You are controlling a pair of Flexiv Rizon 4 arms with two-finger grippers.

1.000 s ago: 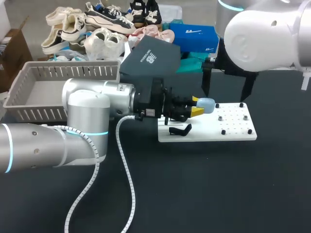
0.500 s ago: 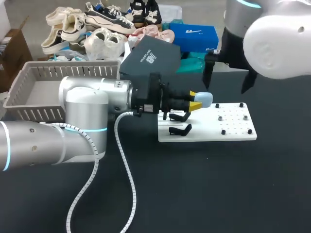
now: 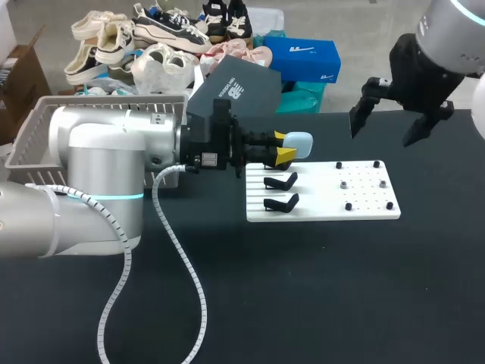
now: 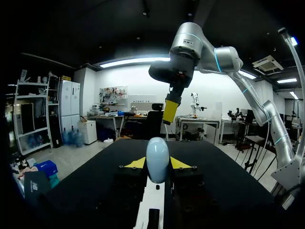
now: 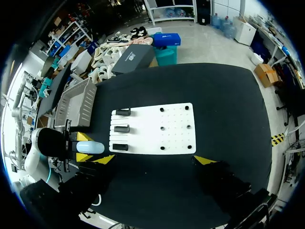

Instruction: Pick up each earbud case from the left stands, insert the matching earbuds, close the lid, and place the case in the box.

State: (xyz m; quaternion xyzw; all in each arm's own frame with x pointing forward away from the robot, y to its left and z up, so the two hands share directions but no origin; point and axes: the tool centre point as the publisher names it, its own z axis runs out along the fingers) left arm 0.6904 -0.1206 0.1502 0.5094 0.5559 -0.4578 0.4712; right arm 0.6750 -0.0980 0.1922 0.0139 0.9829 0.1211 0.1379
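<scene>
Black worktop (image 3: 318, 303) filled most of the head view. At the upper left of the frame sat a grey slatted box (image 3: 106, 114). In front of it the left arm (image 3: 98, 159) came in from the left edge, its last link lying level and pointing toward the middle. The left hand (image 3: 286, 147) was held out sideways near the frame's centre, raised clear of the worktop by the left end of a white board (image 3: 364, 205). It pinched a pale blue earbud case (image 3: 298, 142) between its yellow tips, one tip above the case and one below as that view showed them. In the left wrist view the case (image 4: 157, 160) stood on end between the two tips, each pressed against one flank.

Below the case, two black stands (image 3: 280, 182) showed on the board's left part, and small black pegs (image 3: 348, 206) dotted its right part. The right wrist view showed three stands (image 5: 121, 129) in a column.

At the upper right of the head view the right arm (image 3: 455, 30) came down from the corner. The right hand (image 3: 386, 129) pointed downward above the worktop's far side, beyond the board's right end, with its dark fingers spread wide and nothing between them. In the right wrist view its yellow tips stood far apart, and the board (image 5: 171, 124) lay ahead of them. The left hand (image 5: 86, 148) with the case (image 5: 91, 147) was just beside the stand end of the board.
</scene>
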